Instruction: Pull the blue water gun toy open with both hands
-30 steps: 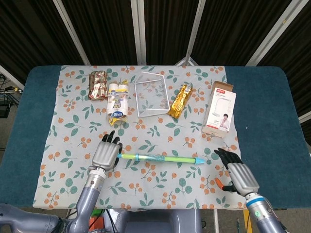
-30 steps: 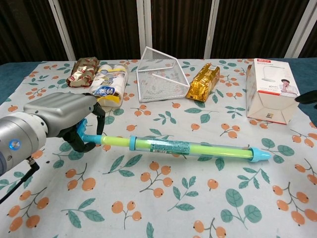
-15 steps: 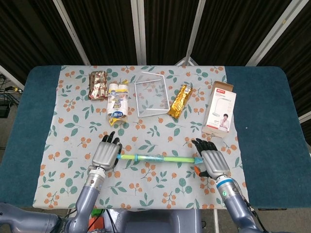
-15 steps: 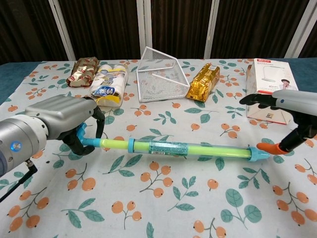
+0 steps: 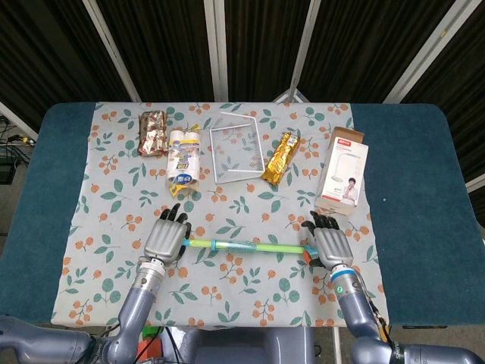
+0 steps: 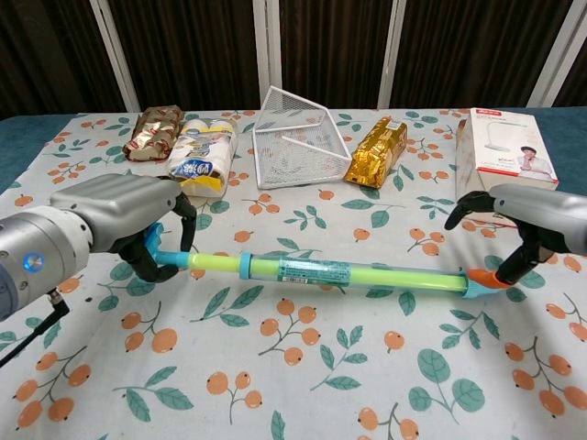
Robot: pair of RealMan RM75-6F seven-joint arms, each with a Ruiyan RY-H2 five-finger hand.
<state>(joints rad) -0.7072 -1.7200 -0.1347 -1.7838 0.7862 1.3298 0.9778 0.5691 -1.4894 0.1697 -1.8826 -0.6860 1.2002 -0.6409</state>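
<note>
The surface [image 5: 424, 174] carries a flowered cloth [image 5: 250, 296]. Beyond the fingertips, at the far side of the cloth, lie a wire basket [image 6: 298, 137], a white box [image 6: 506, 170], a white bag [image 6: 203, 156], a gold packet [image 6: 379, 149] and a brown packet [image 6: 151, 131]. The water gun [image 6: 321, 271] lies across the cloth between the two hands. The left hand [image 6: 124, 225] holds its handle end, fingers [image 6: 182, 220] curled over the thin light-blue shaft. The right hand [image 6: 523, 225] is at the blue nozzle end, its fingers [image 6: 468, 209] arched above the tip and its thumb touching it; whether it grips firmly I cannot tell.
</note>
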